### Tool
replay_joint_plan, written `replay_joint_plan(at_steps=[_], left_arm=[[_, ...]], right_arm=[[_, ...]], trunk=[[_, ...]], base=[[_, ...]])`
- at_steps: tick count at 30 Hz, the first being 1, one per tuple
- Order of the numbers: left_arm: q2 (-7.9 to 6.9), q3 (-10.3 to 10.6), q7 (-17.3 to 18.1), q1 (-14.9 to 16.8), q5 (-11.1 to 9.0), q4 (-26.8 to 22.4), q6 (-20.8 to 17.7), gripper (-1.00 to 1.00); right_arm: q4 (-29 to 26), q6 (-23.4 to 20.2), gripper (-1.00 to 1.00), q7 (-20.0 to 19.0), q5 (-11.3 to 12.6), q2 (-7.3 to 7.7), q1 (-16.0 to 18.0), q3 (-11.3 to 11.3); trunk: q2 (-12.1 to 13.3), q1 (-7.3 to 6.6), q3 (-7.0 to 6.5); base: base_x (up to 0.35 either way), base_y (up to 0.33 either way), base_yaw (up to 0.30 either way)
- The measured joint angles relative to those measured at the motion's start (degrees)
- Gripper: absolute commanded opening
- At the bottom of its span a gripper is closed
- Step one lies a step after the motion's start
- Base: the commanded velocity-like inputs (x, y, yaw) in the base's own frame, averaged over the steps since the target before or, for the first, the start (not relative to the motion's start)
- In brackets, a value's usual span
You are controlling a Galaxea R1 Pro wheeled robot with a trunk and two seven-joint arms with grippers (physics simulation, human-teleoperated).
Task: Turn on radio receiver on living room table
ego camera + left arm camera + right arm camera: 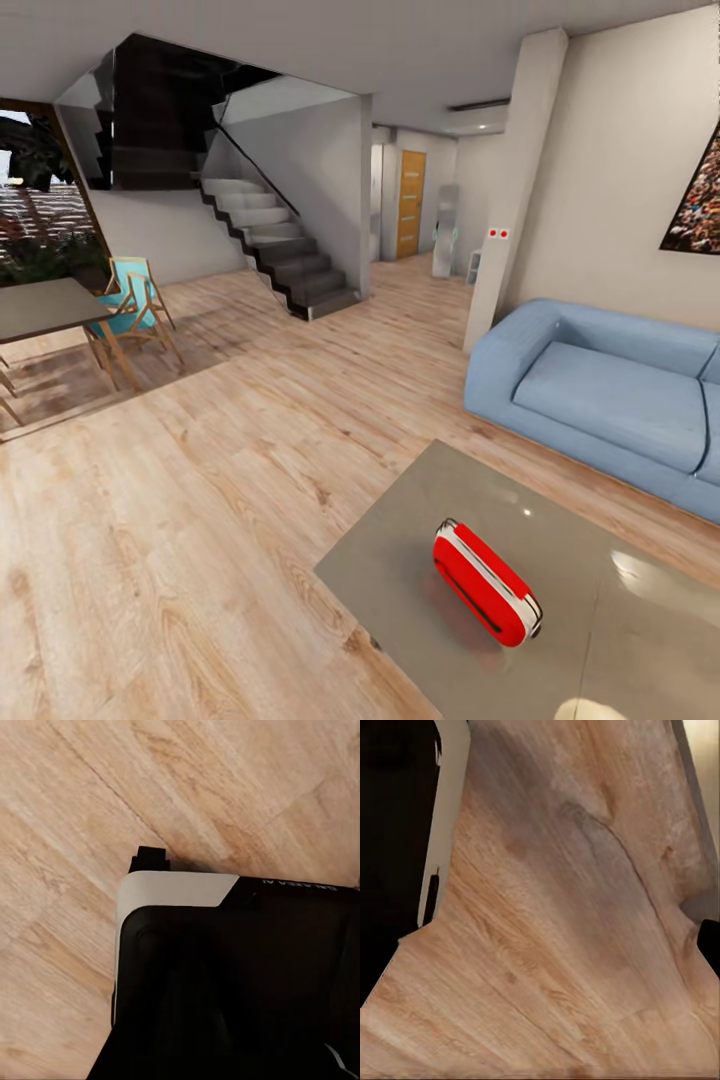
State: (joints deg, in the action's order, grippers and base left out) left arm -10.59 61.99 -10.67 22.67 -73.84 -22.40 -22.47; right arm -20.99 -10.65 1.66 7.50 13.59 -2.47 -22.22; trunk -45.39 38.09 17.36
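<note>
Approach step I'd say: small bright red radio [487, 582] lies on the glossy grey table [400, 560], near right. Next it needs an arm reaching over. Can't tell how the grippers stand.

Red radio receiver [487, 582] on glossy table [400, 560]

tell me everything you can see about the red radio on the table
The radio receiver is a small, bright red, rounded-rectangular case with white-silver trim bands running round its edges and a dark slit along its near side. It looks like glossy plastic. It rests on the glossy grey-beige table, set diagonally to the table's edges, with a faint red reflection beneath it. Nothing but the tabletop touches it. Whether it is switched on cannot be told.
</note>
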Motion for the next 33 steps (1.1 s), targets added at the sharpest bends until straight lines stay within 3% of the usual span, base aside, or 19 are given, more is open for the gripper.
replay_joint_plan(at_steps=[6,10,14,17,33], left_arm=[[3.98,1.2,1.7,-2.6,0.7,7.4,7.1,-1.00],[5.90,1.3,4.0,-4.8,4.1,12.4,13.2,-1.00],[6.37,1.3,5.3,-6.7,6.7,13.5,17.9,-1.00],[6.49,1.3,5.7,-7.7,7.5,13.8,20.3,-1.00],[6.22,1.1,5.6,-8.2,7.2,15.5,21.8,-1.00]], right_arm=[[9.8,7.9,1.00,0.2,-0.1,-4.71,0.0,-0.1],[13.3,11.6,1.00,0.3,-0.1,-6.75,0.0,-0.1],[13.9,12.8,1.00,0.4,-0.1,-7.19,0.0,0.0],[14.1,13.6,1.00,0.4,0.0,-7.29,0.0,0.0],[14.2,14.8,1.00,0.2,0.8,-7.19,0.0,0.1]], trunk=[[0.0,0.00,-0.54],[0.0,0.00,-0.90],[0.0,0.00,-1.27],[0.0,0.00,-1.54],[0.0,0.00,-2.38]], base=[[0.000,0.000,0.019],[0.000,0.000,0.064],[0.000,0.000,0.071],[0.000,0.000,0.072],[0.000,0.000,0.038]])
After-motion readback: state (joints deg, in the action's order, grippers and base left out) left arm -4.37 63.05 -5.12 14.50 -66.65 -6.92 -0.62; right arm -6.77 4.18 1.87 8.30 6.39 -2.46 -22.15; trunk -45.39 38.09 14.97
